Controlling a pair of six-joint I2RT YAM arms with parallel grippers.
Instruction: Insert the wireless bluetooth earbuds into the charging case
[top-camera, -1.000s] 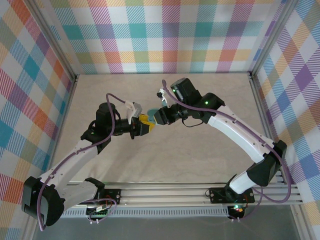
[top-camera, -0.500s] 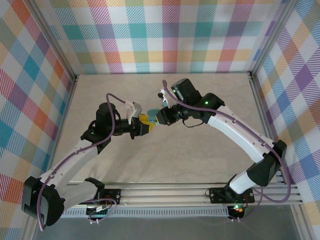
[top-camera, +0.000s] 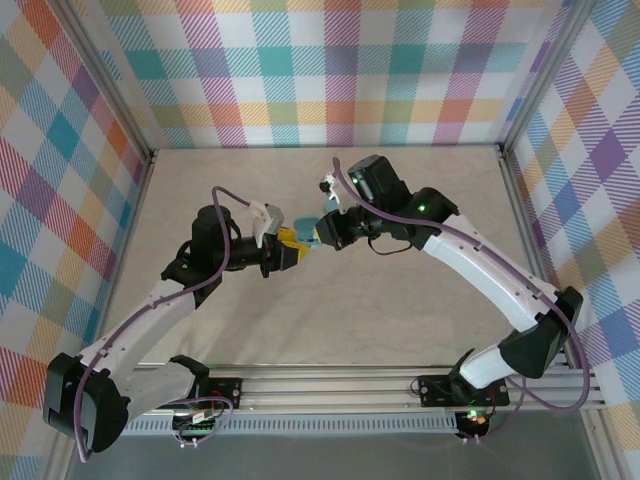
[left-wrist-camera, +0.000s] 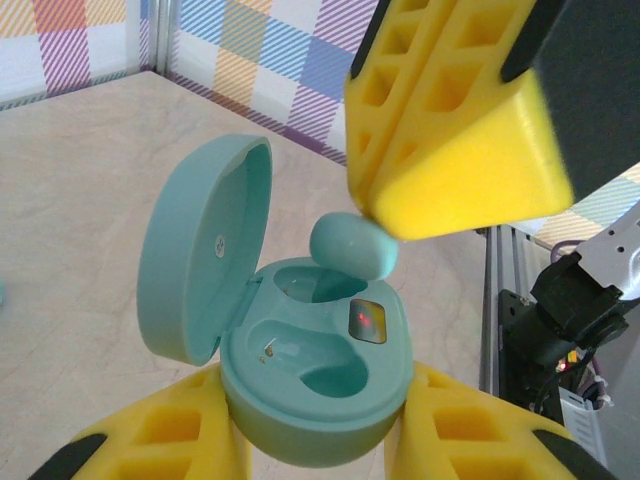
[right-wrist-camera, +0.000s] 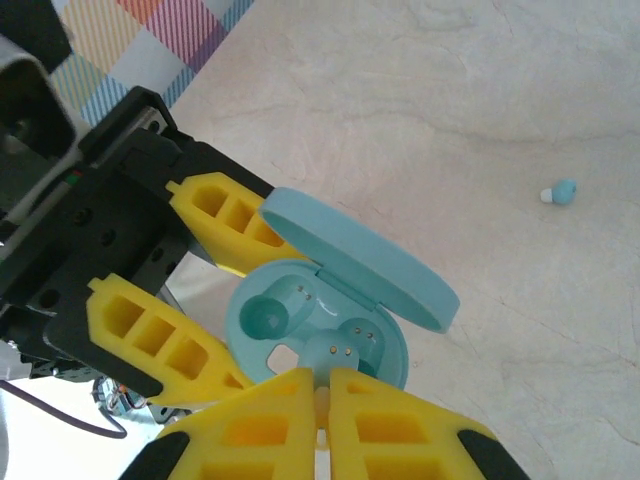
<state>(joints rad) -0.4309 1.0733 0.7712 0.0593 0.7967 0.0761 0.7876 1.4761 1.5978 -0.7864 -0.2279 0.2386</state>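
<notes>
earbud (left-wrist-camera: 355, 245): likely light, slick; right gripper (right-wrist-camera: 325, 388) pinches its sides
charging case (left-wrist-camera: 320, 375): rigid, open; left gripper (top-camera: 290, 250) clamps base

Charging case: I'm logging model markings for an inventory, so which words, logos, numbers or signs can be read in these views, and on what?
No words, brands or numbers can be read.
Charging case, held in the left gripper: a round stamp inside the lid, too small to read.
Red light on the case's inner face: no characters.
Earbud at the right gripper: no marking visible.
</notes>
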